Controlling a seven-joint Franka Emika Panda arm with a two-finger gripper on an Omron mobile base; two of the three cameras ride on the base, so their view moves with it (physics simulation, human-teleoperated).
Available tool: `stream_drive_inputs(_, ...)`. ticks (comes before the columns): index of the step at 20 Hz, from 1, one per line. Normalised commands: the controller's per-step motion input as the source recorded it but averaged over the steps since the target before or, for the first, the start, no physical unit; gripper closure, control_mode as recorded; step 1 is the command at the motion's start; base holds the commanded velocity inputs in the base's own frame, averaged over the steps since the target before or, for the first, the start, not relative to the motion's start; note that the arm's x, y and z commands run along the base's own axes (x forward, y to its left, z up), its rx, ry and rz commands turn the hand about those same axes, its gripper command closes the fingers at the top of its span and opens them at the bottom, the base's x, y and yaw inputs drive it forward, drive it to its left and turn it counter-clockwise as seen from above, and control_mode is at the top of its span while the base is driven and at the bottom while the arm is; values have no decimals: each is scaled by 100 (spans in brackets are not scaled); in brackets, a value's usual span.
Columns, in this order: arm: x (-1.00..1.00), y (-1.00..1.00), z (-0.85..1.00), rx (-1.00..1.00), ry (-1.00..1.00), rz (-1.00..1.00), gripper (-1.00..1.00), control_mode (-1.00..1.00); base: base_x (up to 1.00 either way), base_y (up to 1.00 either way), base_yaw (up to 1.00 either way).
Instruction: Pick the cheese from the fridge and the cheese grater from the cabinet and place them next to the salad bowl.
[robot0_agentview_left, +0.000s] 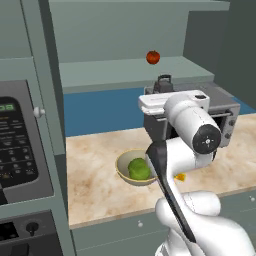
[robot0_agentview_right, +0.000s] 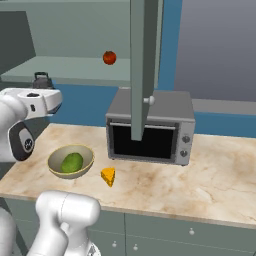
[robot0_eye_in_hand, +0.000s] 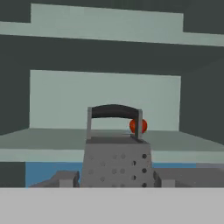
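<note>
My gripper (robot0_eye_in_hand: 116, 177) is shut on the dark grey cheese grater (robot0_eye_in_hand: 116, 159), held upright in front of the open cabinet (robot0_agentview_left: 125, 72). The grater's loop handle (robot0_agentview_left: 164, 80) rises above the white hand, and the grater (robot0_agentview_right: 41, 80) also stands out over the hand at the left. On the marble counter, the yellow-orange cheese (robot0_agentview_right: 108, 176) lies just right of the beige salad bowl (robot0_agentview_right: 55, 170) with its green lettuce (robot0_agentview_right: 72, 162). The arm partly covers the cheese (robot0_agentview_left: 181, 176) and the bowl (robot0_agentview_left: 122, 167). The fridge is out of view.
A small red fruit (robot0_agentview_left: 153, 57) sits on the cabinet shelf behind the grater. A grey toaster oven (robot0_agentview_right: 150, 130) stands at the back of the counter, right of the bowl. An open cabinet door (robot0_agentview_right: 142, 65) hangs in front of it. A dark control panel (robot0_agentview_left: 15, 145) is at far left.
</note>
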Motion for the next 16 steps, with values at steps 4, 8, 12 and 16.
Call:
stream_drive_inputs(4, -55, 32, -50, 0, 6, 0, 100, -100, 0, 0, 0)
stream_drive_inputs(8, -64, 24, -28, 0, 0, 1, 100, -100, 0, 0, 0)
stream_drive_inputs(12, -36, 30, -28, 1, 11, 1, 100, -100, 0, 0, 0)
stream_drive_inputs(16, -21, 16, -46, 0, 2, 3, 100, -100, 0, 0, 0)
